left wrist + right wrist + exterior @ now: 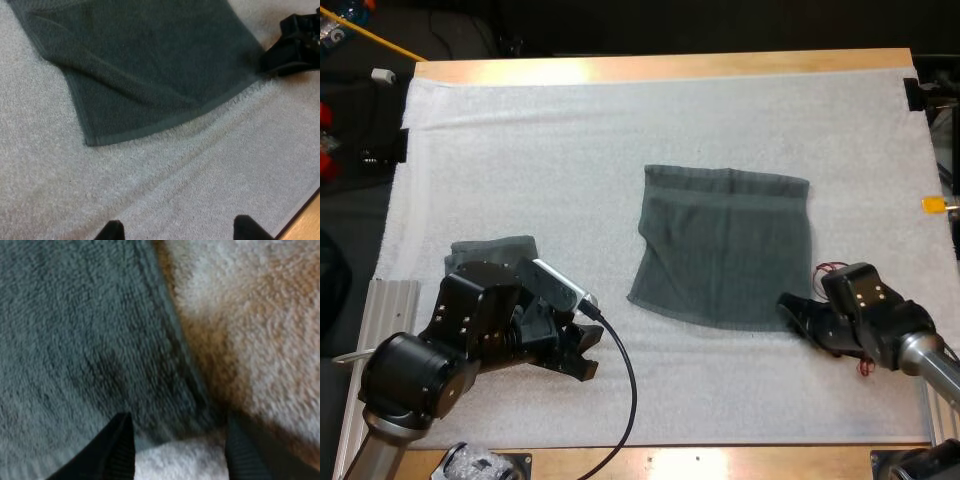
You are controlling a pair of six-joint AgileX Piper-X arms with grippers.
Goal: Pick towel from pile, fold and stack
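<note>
A dark grey-green towel (pixel 725 255) lies spread flat in the middle of the white mat (pixel 520 150). My right gripper (pixel 788 310) is low at its near right corner. In the right wrist view the right gripper (pixel 180 452) is open, its fingers (pixel 117 447) standing either side of the towel's hem (pixel 175 365). My left gripper (pixel 588 352) is held high above the mat to the left of the towel's near left corner. It is open (pixel 182 231) over bare mat, looking at the towel (pixel 150 65) and the other gripper (pixel 295 45). A second folded towel (pixel 490 250) lies behind my left arm, partly hidden.
The mat's near edge and the wooden table edge (pixel 720 458) run just in front of both arms. A metal rail (pixel 380 300) sits at the mat's left side. Bare mat stretches across the far quarter.
</note>
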